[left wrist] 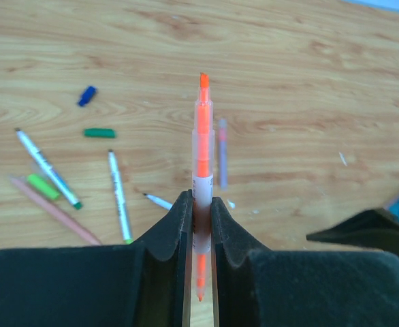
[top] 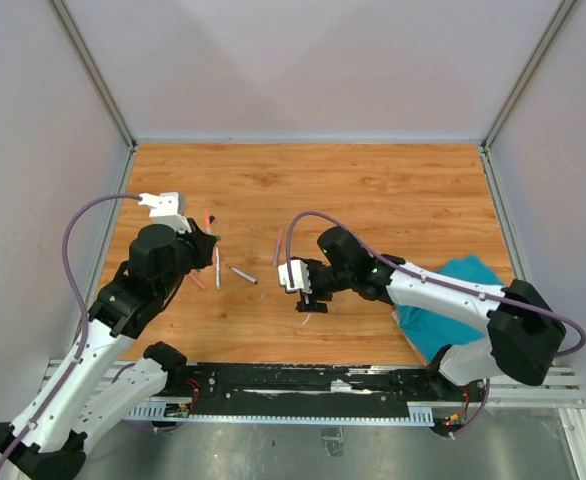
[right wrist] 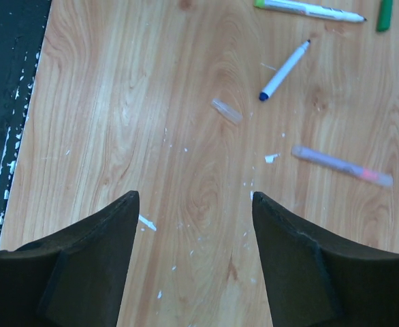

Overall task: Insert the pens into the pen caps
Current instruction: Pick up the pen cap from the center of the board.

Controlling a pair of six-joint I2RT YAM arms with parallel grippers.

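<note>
My left gripper (left wrist: 199,201) is shut on an orange pen (left wrist: 203,129), held above the table; the pen's tip points away from the wrist camera. In the top view this gripper (top: 201,243) is at the left of the table. Below it lie a dark blue cap (left wrist: 86,95), a green cap (left wrist: 99,133), a light green cap (left wrist: 43,186), three white pens (left wrist: 119,196), a pink pen (left wrist: 53,212) and a purple pen (left wrist: 222,153). My right gripper (right wrist: 195,197) is open and empty over bare wood. Ahead of it lie a pale translucent cap (right wrist: 227,111), a blue-ended pen (right wrist: 284,70) and the purple pen (right wrist: 342,166).
A teal cloth (top: 426,319) lies at the right, under the right arm. White scraps (right wrist: 147,223) dot the wood. Grey walls enclose the table (top: 373,190) on three sides. The black base rail (top: 303,385) runs along the near edge.
</note>
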